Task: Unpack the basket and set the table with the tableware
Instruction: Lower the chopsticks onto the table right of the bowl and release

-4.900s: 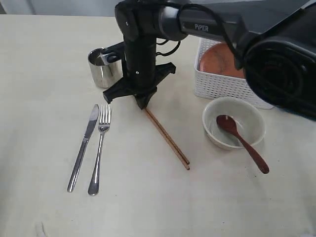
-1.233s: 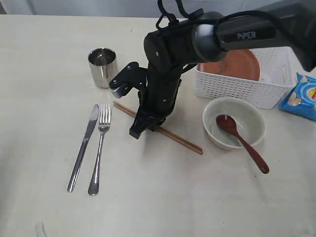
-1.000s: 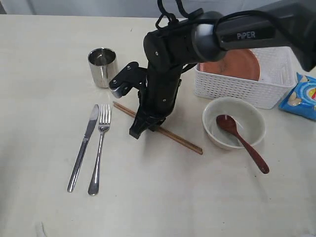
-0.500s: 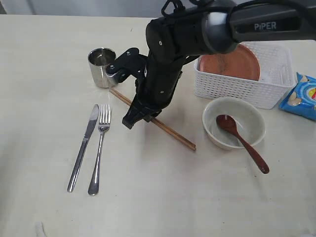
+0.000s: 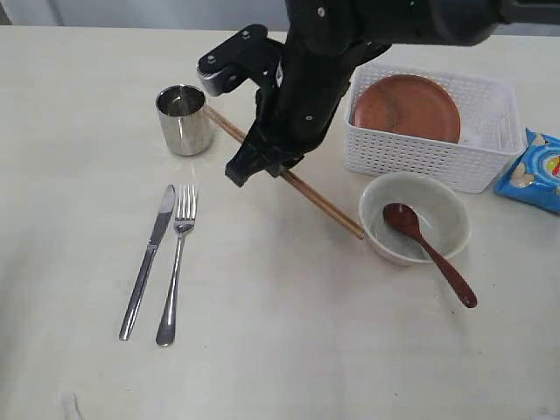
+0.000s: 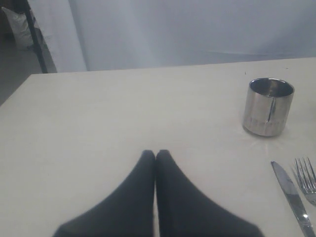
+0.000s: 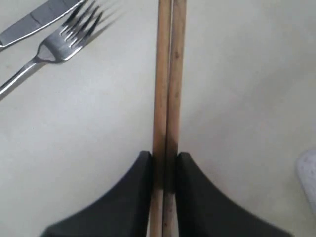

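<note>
A: Two chopsticks (image 7: pixel 165 74), side by side. Is the right gripper (image 7: pixel 163 158) clamped on them?
B: Yes. They slant over the table (image 5: pixel 262 350), one end by the cup (image 5: pixel 184 120), the other just beside the bowl (image 5: pixel 372 210).
A: And the left gripper (image 6: pixel 155 154)?
B: Its fingers are pressed together, holding nothing, well away from the cup.
A: Where is the basket (image 5: pixel 411 153)?
B: Toward the table's far right corner, with the plate (image 5: pixel 407 107) in it. The spoon (image 5: pixel 433 254) leans in the bowl. The knife (image 5: pixel 149 258) and fork (image 5: pixel 175 262) lie side by side nearer the left edge.
</note>
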Robot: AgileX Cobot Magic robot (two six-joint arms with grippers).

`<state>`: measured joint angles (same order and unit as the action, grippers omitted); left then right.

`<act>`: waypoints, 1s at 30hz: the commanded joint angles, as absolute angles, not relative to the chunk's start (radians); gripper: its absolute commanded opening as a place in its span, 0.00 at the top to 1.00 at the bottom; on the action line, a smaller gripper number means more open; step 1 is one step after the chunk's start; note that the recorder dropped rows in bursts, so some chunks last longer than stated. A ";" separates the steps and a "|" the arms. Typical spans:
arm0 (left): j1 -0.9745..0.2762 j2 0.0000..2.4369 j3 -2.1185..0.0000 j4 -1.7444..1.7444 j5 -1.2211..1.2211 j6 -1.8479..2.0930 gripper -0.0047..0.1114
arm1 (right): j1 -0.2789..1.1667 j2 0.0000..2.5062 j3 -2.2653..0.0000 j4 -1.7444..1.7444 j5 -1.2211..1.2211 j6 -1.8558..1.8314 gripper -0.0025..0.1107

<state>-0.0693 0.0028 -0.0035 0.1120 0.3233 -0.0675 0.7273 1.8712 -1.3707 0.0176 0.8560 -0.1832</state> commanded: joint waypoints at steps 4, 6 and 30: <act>-0.067 0.000 0.000 0.101 0.323 -0.068 0.96 | 0.598 1.782 -1.369 -0.009 0.985 -0.166 0.98; -0.067 0.000 0.000 0.101 0.323 -0.068 0.96 | 0.563 1.755 -1.367 -0.009 1.007 -0.154 0.98; -0.067 0.000 0.000 0.101 0.323 -0.068 0.96 | 0.146 1.363 -0.820 -0.236 1.082 0.242 0.98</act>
<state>-0.0693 0.0028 -0.0035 0.1120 0.3233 -0.0675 0.2137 1.3711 -0.8657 -0.2505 1.1186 0.2257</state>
